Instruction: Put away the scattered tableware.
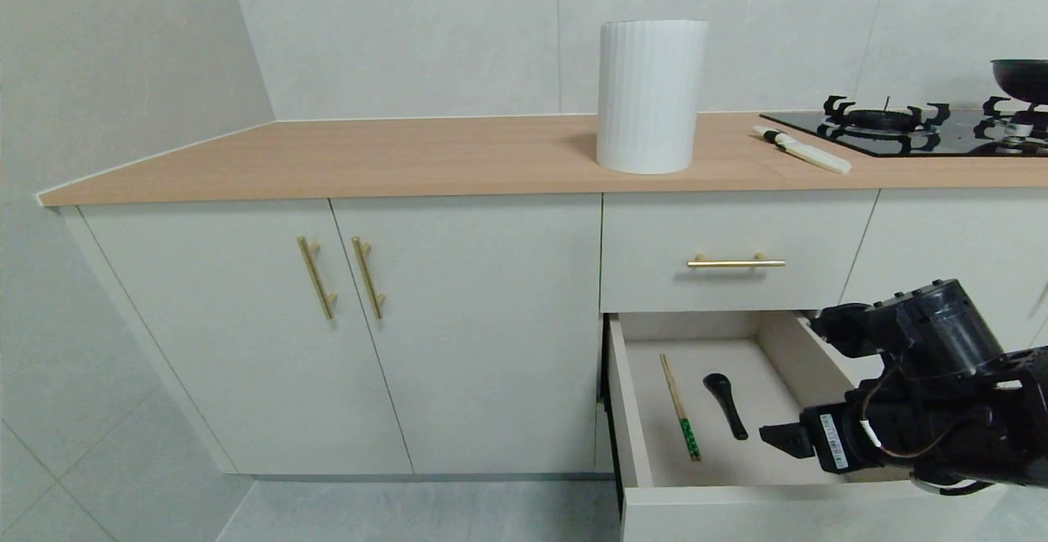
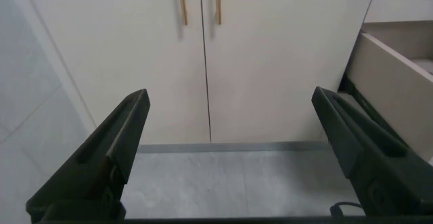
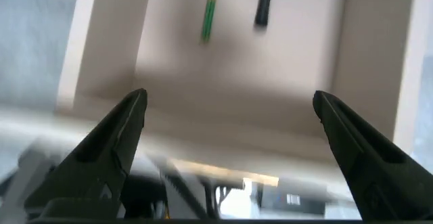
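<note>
The open drawer (image 1: 632, 411) is the lowest one in the cabinet, pulled out under a closed drawer with a gold handle (image 1: 735, 263). On its pale bottom lie two of the task's things. A pair of chopsticks (image 1: 679, 408) with green ends lies near the drawer's left wall. A black spoon (image 1: 726, 405) lies just beside them, more to the middle, with its bowl toward the back of the drawer. The two do not touch.

The right gripper (image 3: 230, 149) hangs above the front part of the open drawer, near its front panel. Its fingers (image 3: 111, 143) are spread wide and nothing is between them (the chopsticks and the spoon show farther in, beyond the tips).

The left gripper (image 2: 230, 156) is low, to the left of the open drawer, and faces the double cabinet doors (image 2: 203, 55) and the grey floor tiles (image 2: 230, 183). Its fingers are also spread wide and hold nothing. One side wall of the open drawer shows at the edge of this view.

Above the open drawer, on the wooden countertop (image 1: 368, 153), stands a white ribbed container (image 1: 651, 96), upright. Farther to the right of it lies a white knife (image 1: 802, 150), just beside a black gas hob (image 1: 909, 128). A black pan (image 1: 1022, 77) sits on the hob's far right burner.
</note>
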Available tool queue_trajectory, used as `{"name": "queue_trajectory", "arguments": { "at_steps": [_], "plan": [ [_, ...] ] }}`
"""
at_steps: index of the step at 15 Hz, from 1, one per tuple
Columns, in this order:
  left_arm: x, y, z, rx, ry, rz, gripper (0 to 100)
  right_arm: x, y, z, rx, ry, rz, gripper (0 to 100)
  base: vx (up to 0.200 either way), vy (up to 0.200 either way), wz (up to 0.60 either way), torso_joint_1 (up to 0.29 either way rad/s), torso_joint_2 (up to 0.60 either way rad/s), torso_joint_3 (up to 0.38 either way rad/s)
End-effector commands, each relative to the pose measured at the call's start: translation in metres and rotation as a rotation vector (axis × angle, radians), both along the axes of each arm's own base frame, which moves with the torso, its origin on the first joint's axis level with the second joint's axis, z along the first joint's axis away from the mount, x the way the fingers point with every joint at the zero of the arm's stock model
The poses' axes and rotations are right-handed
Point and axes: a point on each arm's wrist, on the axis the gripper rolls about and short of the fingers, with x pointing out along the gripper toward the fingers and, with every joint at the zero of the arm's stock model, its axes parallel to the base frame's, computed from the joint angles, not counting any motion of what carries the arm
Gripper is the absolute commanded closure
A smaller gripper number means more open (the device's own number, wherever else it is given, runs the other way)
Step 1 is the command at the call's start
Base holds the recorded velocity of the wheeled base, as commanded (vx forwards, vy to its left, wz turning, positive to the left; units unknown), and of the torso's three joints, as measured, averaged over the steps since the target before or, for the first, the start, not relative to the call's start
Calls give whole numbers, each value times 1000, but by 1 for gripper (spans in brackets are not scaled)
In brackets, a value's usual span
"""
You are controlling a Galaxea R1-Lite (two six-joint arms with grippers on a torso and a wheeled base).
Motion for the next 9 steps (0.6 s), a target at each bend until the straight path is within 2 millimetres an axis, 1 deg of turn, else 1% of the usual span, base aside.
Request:
{"name": "queue_trajectory", "arguments": {
  "at_steps": [1, 3, 4, 5, 7, 9],
  "plan": [
    [0, 0, 0, 1, -1, -1, 0, -3, 3, -1, 1, 16, 23, 0, 0, 0, 0, 0, 0, 0],
    [0, 0, 0, -1, -1, 1, 0, -17, 5, 2, 11, 83, 125, 0, 0, 0, 0, 0, 0, 0],
    [0, 0, 0, -1, -1, 1, 0, -21, 5, 2, 17, 110, 158, 0, 0, 0, 0, 0, 0, 0],
    [0, 0, 0, -1, -1, 1, 0, -31, 7, 0, 22, 188, 252, 0, 0, 0, 0, 0, 0, 0],
    [0, 0, 0, -1, -1, -1, 0, -38, 8, -3, 0, 246, 334, 0, 0, 0, 0, 0, 0, 0],
    [0, 0, 0, -1, -1, 1, 0, -42, 9, -7, -4, 290, 374, 0, 0, 0, 0, 0, 0, 0]
  ]
}}
